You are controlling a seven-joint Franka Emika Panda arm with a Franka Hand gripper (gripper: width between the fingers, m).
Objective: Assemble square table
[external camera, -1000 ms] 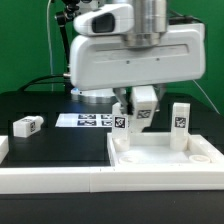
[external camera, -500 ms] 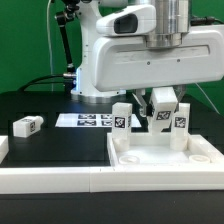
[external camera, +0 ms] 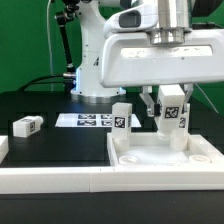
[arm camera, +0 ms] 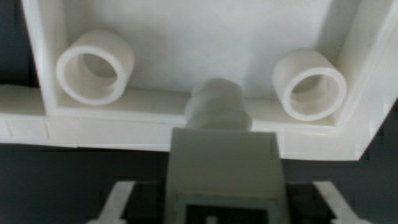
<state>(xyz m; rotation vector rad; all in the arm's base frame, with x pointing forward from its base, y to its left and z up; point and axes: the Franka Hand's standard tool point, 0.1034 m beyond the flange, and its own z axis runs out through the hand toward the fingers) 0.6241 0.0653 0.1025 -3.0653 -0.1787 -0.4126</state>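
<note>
The square table's white slab lies rim-up at the exterior view's right. One leg stands upright on its far-left corner. My gripper is shut on another tagged leg and holds it upright over the slab's front side, where it overlaps whatever stands behind it. In the wrist view this held leg runs out from between my fingers, its narrow end over the slab's rim. Two round hollow posts rise from the slab beyond it. A third leg lies loose on the table at the left.
The marker board lies flat behind the slab, near the robot's base. Long white rails run along the table's front edge, with a short rail end at the far left.
My gripper has carried the held leg toward the exterior view's right, from beside the left upright leg to in front of the right one. Its grip is unchanged.
</note>
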